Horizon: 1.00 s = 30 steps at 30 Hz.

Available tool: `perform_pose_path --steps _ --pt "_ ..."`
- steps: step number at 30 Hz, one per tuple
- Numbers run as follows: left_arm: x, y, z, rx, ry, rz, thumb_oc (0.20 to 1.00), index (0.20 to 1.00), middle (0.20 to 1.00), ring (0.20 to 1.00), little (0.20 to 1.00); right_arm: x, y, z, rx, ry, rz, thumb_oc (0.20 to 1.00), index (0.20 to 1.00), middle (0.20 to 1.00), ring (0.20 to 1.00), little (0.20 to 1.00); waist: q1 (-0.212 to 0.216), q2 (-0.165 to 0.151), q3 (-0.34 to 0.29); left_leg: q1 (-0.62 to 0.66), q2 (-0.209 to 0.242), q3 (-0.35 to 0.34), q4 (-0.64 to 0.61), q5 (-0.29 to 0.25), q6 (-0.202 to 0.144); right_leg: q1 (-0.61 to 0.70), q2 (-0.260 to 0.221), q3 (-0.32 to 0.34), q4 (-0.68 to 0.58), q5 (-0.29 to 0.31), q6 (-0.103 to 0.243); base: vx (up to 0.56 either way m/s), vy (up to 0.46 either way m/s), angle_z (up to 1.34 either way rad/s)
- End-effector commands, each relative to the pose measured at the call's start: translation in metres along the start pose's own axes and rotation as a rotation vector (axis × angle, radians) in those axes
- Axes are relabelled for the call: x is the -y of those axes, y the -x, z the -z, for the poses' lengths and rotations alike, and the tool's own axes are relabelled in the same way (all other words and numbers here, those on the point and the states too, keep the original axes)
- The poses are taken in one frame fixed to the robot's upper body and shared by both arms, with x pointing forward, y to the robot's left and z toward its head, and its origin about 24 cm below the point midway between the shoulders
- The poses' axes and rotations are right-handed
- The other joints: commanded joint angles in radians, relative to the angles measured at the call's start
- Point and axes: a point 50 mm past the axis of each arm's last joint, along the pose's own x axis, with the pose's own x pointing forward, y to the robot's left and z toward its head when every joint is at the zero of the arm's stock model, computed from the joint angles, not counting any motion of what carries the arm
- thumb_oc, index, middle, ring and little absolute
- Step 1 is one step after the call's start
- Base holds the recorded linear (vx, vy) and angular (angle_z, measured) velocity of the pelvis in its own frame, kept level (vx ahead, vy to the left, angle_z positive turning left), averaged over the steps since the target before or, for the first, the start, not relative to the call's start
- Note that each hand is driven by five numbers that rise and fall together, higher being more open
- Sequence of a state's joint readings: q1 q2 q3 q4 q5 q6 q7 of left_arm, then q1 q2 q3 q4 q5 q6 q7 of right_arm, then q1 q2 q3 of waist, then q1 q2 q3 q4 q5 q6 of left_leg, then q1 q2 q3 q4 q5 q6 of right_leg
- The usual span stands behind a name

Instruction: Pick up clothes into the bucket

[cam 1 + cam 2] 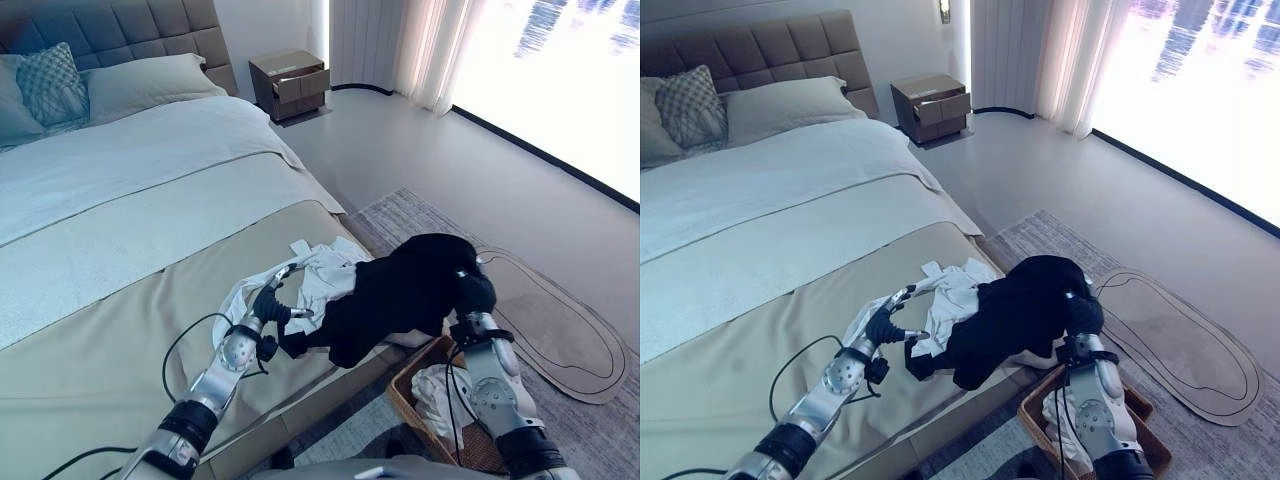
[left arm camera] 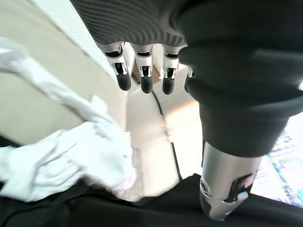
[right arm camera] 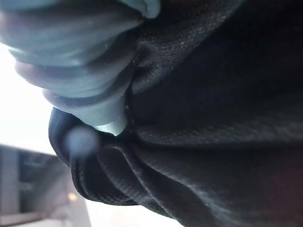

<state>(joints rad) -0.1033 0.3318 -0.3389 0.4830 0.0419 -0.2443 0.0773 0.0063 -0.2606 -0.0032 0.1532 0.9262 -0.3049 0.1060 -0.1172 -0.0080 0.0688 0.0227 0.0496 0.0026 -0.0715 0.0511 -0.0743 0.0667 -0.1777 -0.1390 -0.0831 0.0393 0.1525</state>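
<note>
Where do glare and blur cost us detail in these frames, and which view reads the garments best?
Left eye view: the window at upper right is blown out, but the black garment, white garment and basket read clearly. Left wrist view: the white garment is overexposed and soft. Right wrist view: the right hand is blurred, too close, against sharper black fabric.

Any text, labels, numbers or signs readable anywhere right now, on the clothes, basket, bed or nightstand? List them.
None can be read.
Black garment: plain dark fabric, no tag or print visible.
White garment: no print visible.
Basket: woven, no label visible.
Nightstand: no markings visible.
Bed and pillows: pattern only, no lettering.
</note>
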Motion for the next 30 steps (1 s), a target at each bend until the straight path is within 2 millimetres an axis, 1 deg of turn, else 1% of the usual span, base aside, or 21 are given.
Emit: perform_pose_path --steps 1,3,4,5,6,7,8,11,12,14,15,16,18,20,24,26,27,29,30 --pt "-0.030 0.000 -0.017 0.126 0.132 -0.107 1.000 1.000 1.000 1.000 1.000 -0.005 -0.008 -0.069 0.396 -0.041 0.009 0.200 0.200 0.200 0.200 0.200 0.004 -0.051 -0.034 -0.045 -0.008 0.025 0.093 -0.061 0.029 -0.073 -0.016 0.006 0.084 0.027 0.017 -0.04 -0.008 -0.02" --pt "-0.033 0.005 -0.014 0.128 0.181 -0.130 1.000 1.000 1.000 1.000 1.000 0.001 -0.004 -0.082 0.455 -0.004 0.047 0.200 0.200 0.200 0.200 0.200 0.004 -0.052 -0.034 -0.045 -0.008 0.025 0.094 -0.062 0.029 -0.073 -0.015 0.006 0.084 0.028 0.017 0.00 0.000 0.00" --pt "-0.033 0.005 -0.014 0.128 0.181 -0.130 1.000 1.000 1.000 1.000 1.000 0.001 -0.004 -0.082 0.455 -0.004 0.048 0.200 0.200 0.200 0.200 0.200 0.004 -0.052 -0.034 -0.045 -0.008 0.025 0.095 -0.063 0.029 -0.073 -0.015 0.006 0.084 0.028 0.017 0.00 0.000 0.00" --pt "-0.035 0.009 -0.012 0.129 0.229 -0.151 1.000 1.000 1.000 1.000 1.000 0.013 0.000 -0.096 0.512 0.042 0.107 0.200 0.200 0.200 0.200 0.200 0.002 -0.055 -0.034 -0.047 -0.008 0.024 0.095 -0.064 0.029 -0.074 -0.014 0.008 0.082 0.028 0.018 0.00 0.000 0.00" --pt "-0.037 0.010 -0.012 0.134 0.251 -0.163 1.000 1.000 1.000 1.000 1.000 0.014 0.002 -0.102 0.542 0.054 0.120 0.200 0.200 0.200 0.200 0.200 0.001 -0.056 -0.035 -0.048 -0.007 0.024 0.095 -0.064 0.029 -0.075 -0.014 0.009 0.080 0.029 0.017 0.00 0.000 0.00" --pt "-0.037 0.010 -0.012 0.134 0.251 -0.163 1.000 1.000 1.000 1.000 1.000 0.014 0.002 -0.102 0.542 0.055 0.121 0.200 0.200 0.200 0.200 0.200 0.002 -0.056 -0.035 -0.048 -0.007 0.024 0.095 -0.064 0.029 -0.075 -0.014 0.009 0.080 0.029 0.017 -0.01 -0.010 -0.03" --pt "-0.040 0.013 -0.011 0.140 0.279 -0.188 1.000 1.000 1.000 1.000 1.000 0.023 0.008 -0.117 0.604 0.089 0.170 0.200 0.200 0.200 0.200 0.200 -0.002 -0.061 -0.036 -0.051 -0.005 0.025 0.096 -0.065 0.028 -0.077 -0.012 0.010 0.078 0.029 0.017 -0.01 -0.014 -0.04" --pt "-0.044 0.016 -0.010 0.148 0.306 -0.217 1.000 1.000 1.000 1.000 1.000 0.030 0.015 -0.138 0.676 0.159 0.208 0.200 0.200 0.200 0.200 0.200 -0.008 -0.066 -0.038 -0.057 -0.004 0.028 0.102 -0.067 0.029 -0.082 -0.009 0.014 0.079 0.030 0.016 -0.01 -0.011 -0.04" --pt "-0.044 0.016 -0.010 0.149 0.306 -0.216 1.000 1.000 1.000 1.000 1.000 0.030 0.015 -0.138 0.677 0.160 0.208 0.200 0.200 0.200 0.200 0.200 -0.007 -0.066 -0.038 -0.057 -0.004 0.028 0.102 -0.068 0.029 -0.083 -0.009 0.015 0.079 0.030 0.016 0.00 -0.009 -0.07" --pt "-0.046 0.016 -0.013 0.162 0.312 -0.223 1.000 1.000 1.000 1.000 1.000 0.031 0.019 -0.152 0.731 0.192 0.228 0.200 0.200 0.200 0.200 0.200 -0.011 -0.070 -0.038 -0.060 -0.002 0.031 0.107 -0.071 0.029 -0.086 -0.008 0.020 0.082 0.029 0.016 0.00 -0.009 -0.08" --pt "-0.046 0.016 -0.013 0.162 0.312 -0.223 1.000 1.000 1.000 1.000 1.000 0.031 0.019 -0.152 0.731 0.192 0.228 0.200 0.200 0.200 0.200 0.200 -0.011 -0.070 -0.038 -0.060 -0.001 0.031 0.107 -0.071 0.029 -0.086 -0.008 0.021 0.082 0.029 0.016 -0.01 -0.011 -0.08" --pt "-0.046 0.016 -0.013 0.161 0.311 -0.226 1.000 1.000 1.000 1.000 1.000 0.033 0.021 -0.161 0.767 0.206 0.242 0.200 0.200 0.200 0.200 0.200 -0.016 -0.073 -0.038 -0.061 -0.001 0.033 0.111 -0.073 0.030 -0.088 -0.006 0.025 0.082 0.029 0.015 0.00 -0.006 -0.06" --pt "-0.047 0.016 -0.013 0.162 0.311 -0.232 1.000 1.000 1.000 1.000 1.000 0.035 0.022 -0.166 0.787 0.207 0.254 0.200 0.200 0.200 0.200 0.200 -0.018 -0.074 -0.037 -0.060 0.000 0.036 0.114 -0.076 0.031 -0.089 -0.005 0.029 0.083 0.029 0.015 0.00 -0.006 -0.02" --pt "-0.049 0.015 -0.013 0.160 0.312 -0.248 1.000 1.000 1.000 1.000 1.000 0.034 0.024 -0.178 0.845 0.213 0.265 0.200 0.200 0.200 0.200 0.200 -0.024 -0.078 -0.037 -0.061 0.002 0.040 0.120 -0.081 0.033 -0.092 -0.003 0.037 0.085 0.028 0.015 0.00 -0.003 -0.04" --pt "-0.051 0.014 -0.014 0.167 0.314 -0.260 1.000 1.000 1.000 1.000 1.000 0.038 0.027 -0.187 0.882 0.215 0.283 0.200 0.200 0.200 0.200 0.200 -0.031 -0.080 -0.036 -0.058 0.003 0.047 0.128 -0.088 0.034 -0.094 0.000 0.048 0.088 0.027 0.014 0.00 -0.002 -0.10" --pt "-0.051 0.014 -0.014 0.165 0.316 -0.264 1.000 1.000 1.000 1.000 1.000 0.038 0.027 -0.186 0.878 0.208 0.281 0.200 0.200 0.200 0.200 0.200 -0.031 -0.080 -0.036 -0.059 0.003 0.048 0.130 -0.089 0.034 -0.094 -0.001 0.051 0.089 0.027 0.014 0.00 -0.001 -0.14" --pt "-0.052 0.014 -0.014 0.167 0.318 -0.270 1.000 1.000 1.000 1.000 1.000 0.038 0.027 -0.182 0.841 0.232 0.279 0.200 0.200 0.200 0.200 0.200 -0.034 -0.081 -0.034 -0.058 0.005 0.051 0.132 -0.089 0.033 -0.095 0.000 0.054 0.091 0.027 0.013 -0.01 0.000 -0.06" --pt "-0.053 0.014 -0.015 0.170 0.319 -0.272 1.000 1.000 1.000 1.000 1.000 0.039 0.027 -0.178 0.820 0.236 0.279 0.200 0.200 0.200 0.200 0.200 -0.035 -0.081 -0.033 -0.060 0.005 0.052 0.134 -0.089 0.033 -0.098 0.000 0.057 0.092 0.027 0.013 -0.01 -0.005 -0.06" --pt "-0.053 0.014 -0.015 0.173 0.318 -0.274 1.000 1.000 1.000 1.000 1.000 0.039 0.026 -0.171 0.780 0.243 0.276 0.200 0.200 0.200 0.200 0.200 -0.036 -0.081 -0.030 -0.061 0.006 0.052 0.136 -0.089 0.033 -0.100 0.001 0.058 0.094 0.026 0.011 -0.01 -0.011 -0.06"
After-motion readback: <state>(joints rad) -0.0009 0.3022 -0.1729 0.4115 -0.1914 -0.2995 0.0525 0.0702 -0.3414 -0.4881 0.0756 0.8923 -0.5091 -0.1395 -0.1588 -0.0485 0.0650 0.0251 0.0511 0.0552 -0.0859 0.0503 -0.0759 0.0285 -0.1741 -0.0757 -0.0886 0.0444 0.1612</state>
